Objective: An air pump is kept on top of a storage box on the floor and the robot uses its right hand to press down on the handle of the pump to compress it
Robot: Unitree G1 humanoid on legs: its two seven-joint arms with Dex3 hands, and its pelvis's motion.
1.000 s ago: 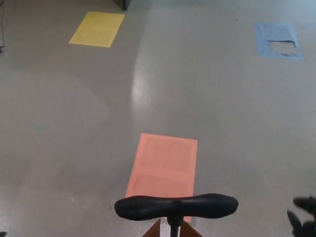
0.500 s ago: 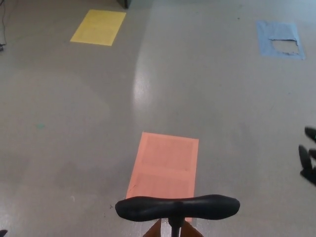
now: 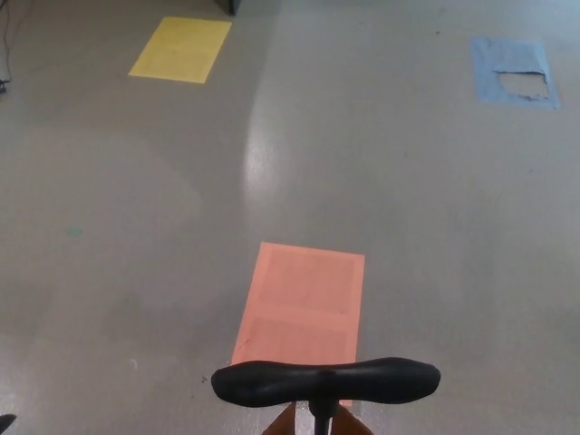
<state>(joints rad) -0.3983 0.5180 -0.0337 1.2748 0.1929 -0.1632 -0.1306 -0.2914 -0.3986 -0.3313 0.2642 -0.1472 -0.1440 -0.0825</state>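
Only a left fingertip of our hands in view, state unknown; we should land the right palm centred on the pump handle [image 3: 326, 381], push straight down.

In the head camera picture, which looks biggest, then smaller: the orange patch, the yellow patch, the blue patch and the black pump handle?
1. Orange patch
2. Pump handle, though it is nearest the camera
3. Yellow patch
4. Blue patch, only slightly smaller than yellow
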